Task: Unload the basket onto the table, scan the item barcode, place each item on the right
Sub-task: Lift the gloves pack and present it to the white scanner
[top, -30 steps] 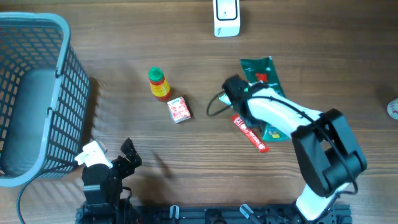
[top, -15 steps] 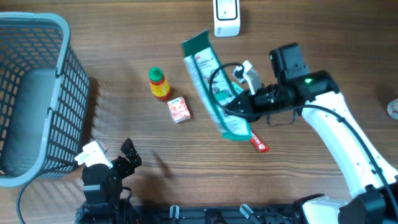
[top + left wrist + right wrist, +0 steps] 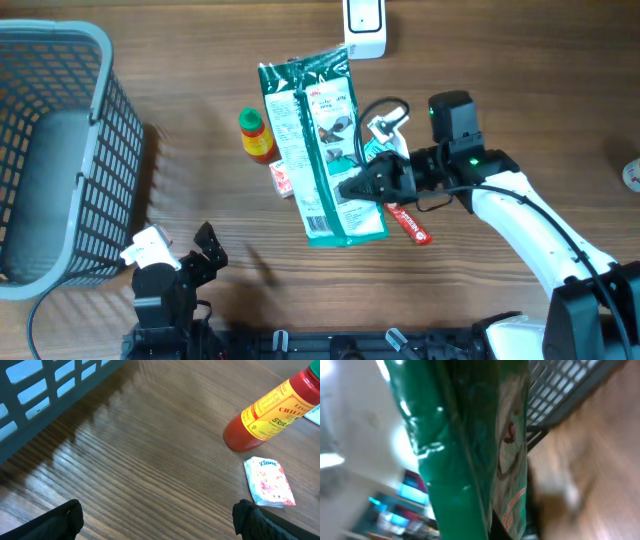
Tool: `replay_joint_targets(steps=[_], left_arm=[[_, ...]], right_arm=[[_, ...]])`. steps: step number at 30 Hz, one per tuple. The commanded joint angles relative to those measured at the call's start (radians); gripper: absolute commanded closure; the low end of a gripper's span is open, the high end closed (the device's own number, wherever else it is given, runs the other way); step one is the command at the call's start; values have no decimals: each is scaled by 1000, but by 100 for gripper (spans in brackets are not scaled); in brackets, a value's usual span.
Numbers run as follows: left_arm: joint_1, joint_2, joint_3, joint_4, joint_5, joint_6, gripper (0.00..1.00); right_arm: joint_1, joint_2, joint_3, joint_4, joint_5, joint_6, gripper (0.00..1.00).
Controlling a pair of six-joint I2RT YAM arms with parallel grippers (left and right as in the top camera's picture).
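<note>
Nearest us, our left claw (image 3: 211, 246) is sitting wide open and empty beside the basket (image 3: 110, 150). Further out, our right claw (image 3: 355, 187) is pinching shut on the green bag (image 3: 310, 130), gripping its right edge low down. The bag appears to be hanging above the table (image 3: 520, 90) with its printed panel facing up. A small packet (image 3: 282, 180) and a sauce bottle (image 3: 254, 135) are lying just to its left. The bag's top end is pointing toward the scanner (image 3: 362, 25) at the far edge.

We are judging the bag to be light, thin and crinkly, so it is probably flopping around the pinch. Its glossy film looks slippery and prone to glare. Holding it by a flat seam edge, clear of the print, seems wisest. We can see the barcode sitting near the bag's bottom end.
</note>
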Motion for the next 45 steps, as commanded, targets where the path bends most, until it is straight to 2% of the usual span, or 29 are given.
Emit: replay_joint_targets(steps=[1,3,9,13,16,18,21,23,26,29,30,34,38,40,45], left_arm=[[1,-5,-5,2,-17,1,0],[1,-5,-5,2,-17,1,0],[1,-5,-5,2,-17,1,0],[1,-5,-5,2,-17,1,0],[1,-5,-5,2,-17,1,0],[1,-5,-5,2,-17,1,0],[1,-5,-5,2,-17,1,0],[1,-5,-5,2,-17,1,0],[1,-5,-5,2,-17,1,0],[1,-5,-5,2,-17,1,0],[1,-5,-5,2,-17,1,0],[1,-5,-5,2,-17,1,0],[1,-5,-5,2,-16,1,0],[1,-5,-5,2,-17,1,0],[1,-5,-5,2,-17,1,0]], right_arm=[[0,2,9,56,-75,472,96],[0,2,9,63,-74,517,96],[0,2,9,86,-74,517,96],[0,2,9,82,-38,381,95],[0,-17,9,0,1,274,95],[0,-69,9,-169,129,166,95],[0,-211,9,-516,523,14,95],[0,-304,9,-631,732,-1,95],[0,-478,9,-662,884,2,95],[0,-645,9,-614,1131,-8,95],[0,-690,9,-581,1191,-62,95],[0,-730,9,-392,1133,-349,95],[0,-598,9,-208,1127,-532,95],[0,-440,9,-21,1127,-642,95],[2,-86,9,488,1215,-656,95]])
